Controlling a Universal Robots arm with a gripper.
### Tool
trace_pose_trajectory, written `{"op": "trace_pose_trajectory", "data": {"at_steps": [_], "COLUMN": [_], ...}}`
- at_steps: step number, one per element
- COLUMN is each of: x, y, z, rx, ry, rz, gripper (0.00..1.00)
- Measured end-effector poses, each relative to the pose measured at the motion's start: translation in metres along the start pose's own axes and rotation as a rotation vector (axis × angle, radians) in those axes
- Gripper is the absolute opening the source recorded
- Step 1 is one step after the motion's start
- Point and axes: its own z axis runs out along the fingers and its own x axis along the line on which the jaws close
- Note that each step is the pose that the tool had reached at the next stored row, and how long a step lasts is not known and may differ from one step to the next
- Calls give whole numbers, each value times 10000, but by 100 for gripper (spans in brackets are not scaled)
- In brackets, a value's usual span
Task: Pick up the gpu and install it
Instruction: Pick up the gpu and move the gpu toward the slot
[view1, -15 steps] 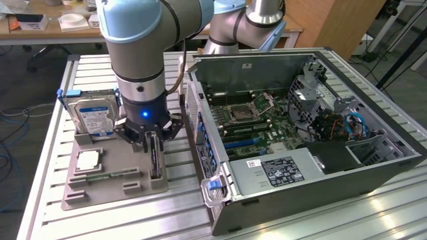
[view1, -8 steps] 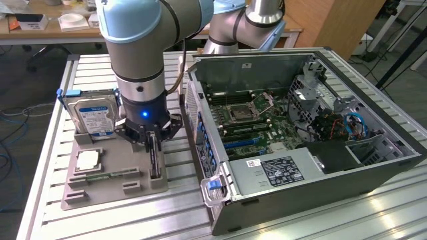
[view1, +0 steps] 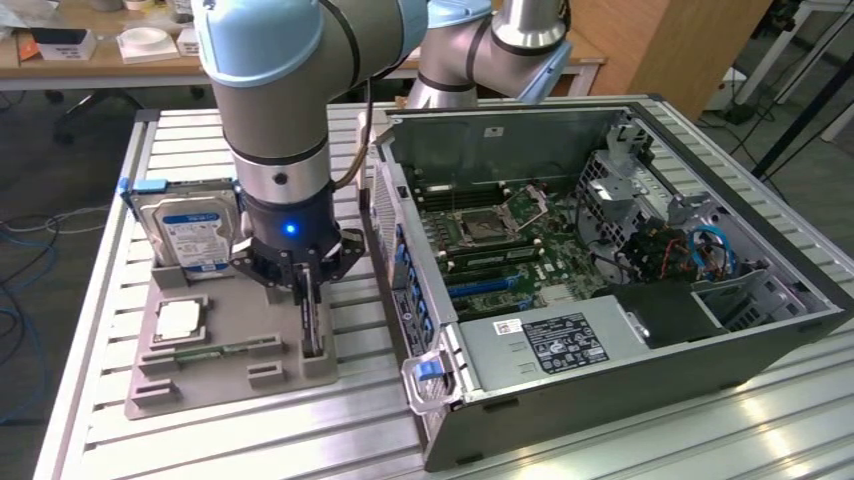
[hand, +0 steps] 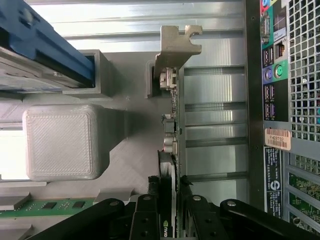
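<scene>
Slatted table (view1: 200, 445): gripper (hand: 169, 181) straddles the gpu (hand: 172, 120) standing on edge in its gray holder (view1: 207, 390), clamped on it.

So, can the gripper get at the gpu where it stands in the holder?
Looks like yes. The gripper sits right over the gpu, which stands on edge in the grey holder, nothing between them. The hard drive and the computer case lie off to either side.

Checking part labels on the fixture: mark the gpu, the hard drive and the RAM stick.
gpu (hand: 175, 50): wrist view, on its silver metal bracket.
hard drive (view1: 195, 233): exterior view, on its blue-and-white label.
RAM stick (hand: 50, 207): wrist view, on the green board, about mid-length.
</scene>
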Motion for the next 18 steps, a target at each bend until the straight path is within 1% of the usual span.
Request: {"op": "trace_pose_trajectory", "data": {"at_steps": [18], "x": [0], "y": [0], "z": [0], "rx": [-1], "ry": [0], "rz": [0], "gripper": [26]}}
